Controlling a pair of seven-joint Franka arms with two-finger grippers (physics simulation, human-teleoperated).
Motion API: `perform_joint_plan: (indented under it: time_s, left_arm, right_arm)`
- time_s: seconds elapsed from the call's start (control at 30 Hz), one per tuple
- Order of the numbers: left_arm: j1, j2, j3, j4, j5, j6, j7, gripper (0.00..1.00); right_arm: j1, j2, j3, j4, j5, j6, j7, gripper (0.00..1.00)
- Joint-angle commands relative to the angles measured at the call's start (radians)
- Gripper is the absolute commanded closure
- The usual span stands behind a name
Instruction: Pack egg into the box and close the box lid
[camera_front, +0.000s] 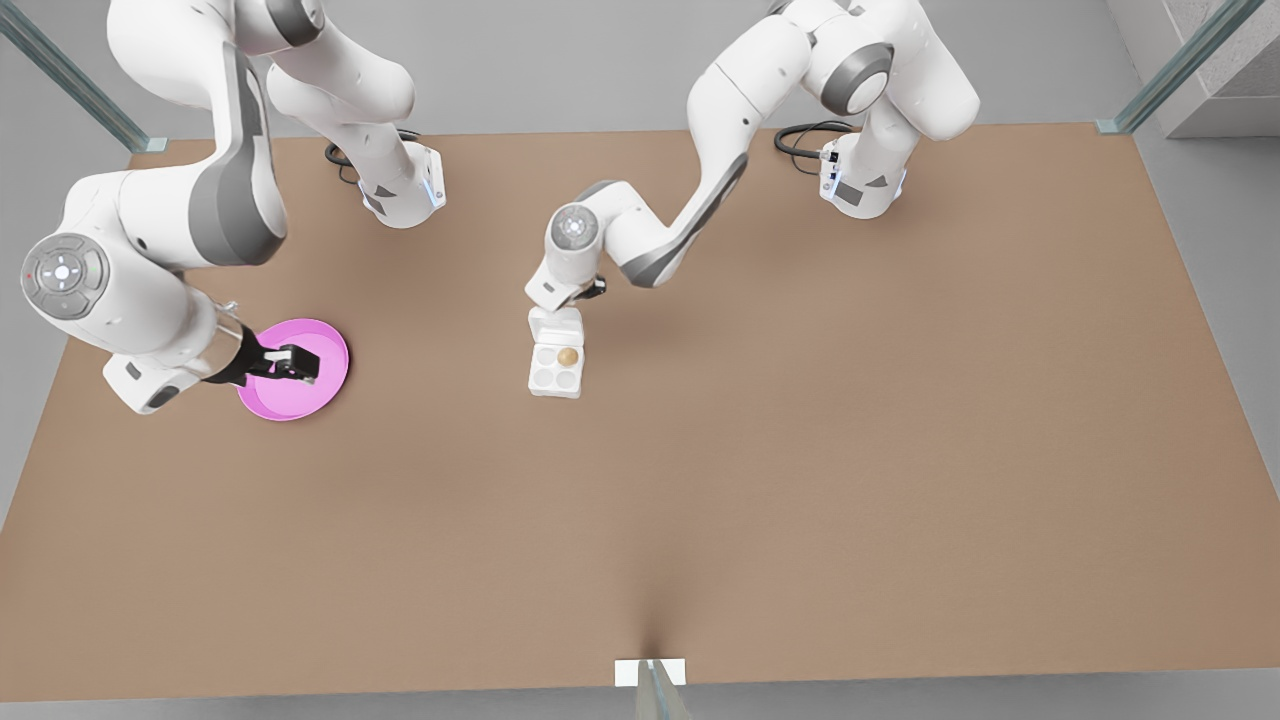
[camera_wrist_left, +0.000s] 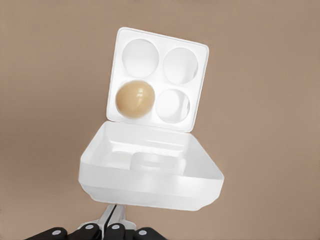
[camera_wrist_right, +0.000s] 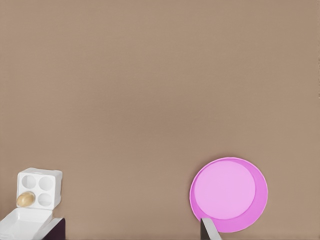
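The white box (camera_front: 545, 385) sits open mid-table, its four-cup tray (camera_wrist_left: 200, 50) facing up. The tan egg (camera_front: 568, 356) rests in one of the cups nearest the hinge (camera_wrist_left: 135, 99). The box lid (camera_wrist_left: 150, 175) stands tilted up from the hinge on the far side (camera_front: 556, 325). My left gripper (camera_front: 578, 297) is right at the lid's outer edge, its tips hidden behind the lid (camera_wrist_left: 114, 216). My right gripper (camera_front: 303, 365) waits open above a pink dish (camera_front: 325, 345) at the front view's left, its fingers spread wide (camera_wrist_right: 131, 235). From there the box (camera_wrist_right: 55, 175) and egg (camera_wrist_right: 25, 199) show small.
The round pink dish (camera_wrist_right: 227, 192) holds nothing. Both arm bases stand at the table's far edge, with black cables beside them (camera_front: 800, 135). Bare brown tabletop (camera_front: 800, 480) stretches to the front view's right and toward the near edge.
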Motion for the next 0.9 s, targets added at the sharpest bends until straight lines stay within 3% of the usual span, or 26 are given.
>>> perform_joint_plan:
  time_s: [0.0, 0.87]
  left_arm:
    - [0.002, 0.002, 0.008, 0.002, 0.029, 0.003, -0.187, 0.79]
    - [0.096, 0.027, 0.017, 0.061, 0.049, 0.003, -0.175, 0.79]
  right_arm:
    - [0.001, -0.001, 0.000, 0.000, 0.004, -0.014, -0.069, 0.00]
    - [0.004, -0.001, 0.002, 0.002, -0.010, -0.080, -0.065, 0.00]
